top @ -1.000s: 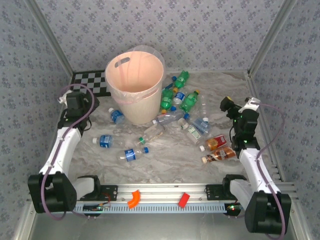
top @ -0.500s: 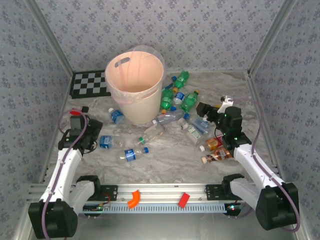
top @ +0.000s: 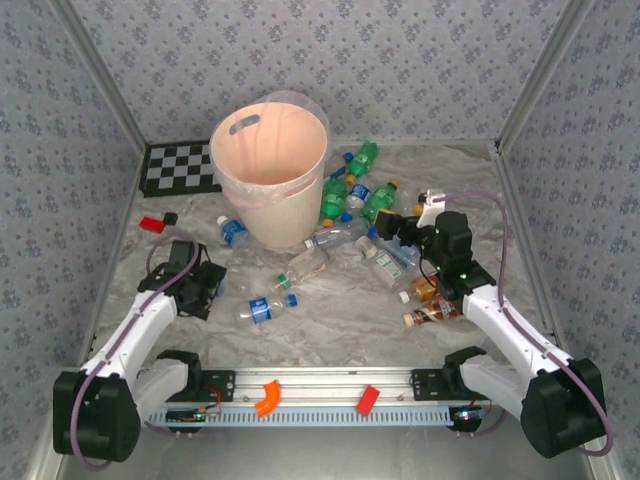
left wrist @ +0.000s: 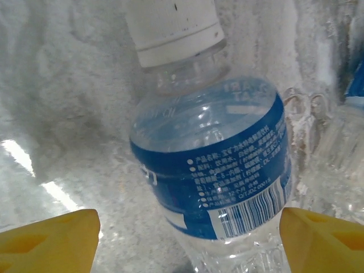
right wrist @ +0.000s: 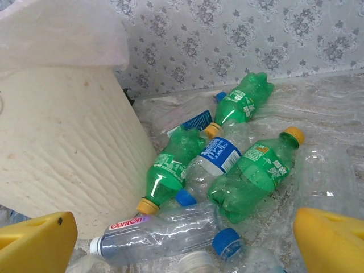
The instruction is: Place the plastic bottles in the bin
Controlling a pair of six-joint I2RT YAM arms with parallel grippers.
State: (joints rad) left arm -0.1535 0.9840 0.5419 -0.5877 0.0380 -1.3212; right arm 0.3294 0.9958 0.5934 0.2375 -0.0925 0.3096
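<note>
A clear bottle with a blue label and white cap (left wrist: 210, 165) lies on the table between the yellow fingers of my left gripper (left wrist: 187, 242). The jaws stand either side of it, the right finger close and the left finger apart. That gripper (top: 203, 285) is low at the left of the table. My right gripper (top: 397, 228) is open and hovers over the bottle pile. Green bottles (right wrist: 256, 170), a clear blue-labelled bottle (right wrist: 219, 156) and a clear Ganten bottle (right wrist: 153, 233) lie ahead of it, beside the bin (right wrist: 62, 153). The pink bin (top: 270, 180) stands at the back.
More bottles lie loose: clear ones (top: 265, 307) (top: 233, 232) (top: 303, 265) and amber ones (top: 437, 312) by the right arm. A red block (top: 150, 223) lies at the left, a checkerboard (top: 180, 168) behind it. An orange piece (top: 267, 397) and a red block (top: 368, 400) sit on the front rail.
My left arm has swung down and forward onto the clear blue-labelled bottle, and its jaws have narrowed. My right arm has moved left toward the pile by the bin.
</note>
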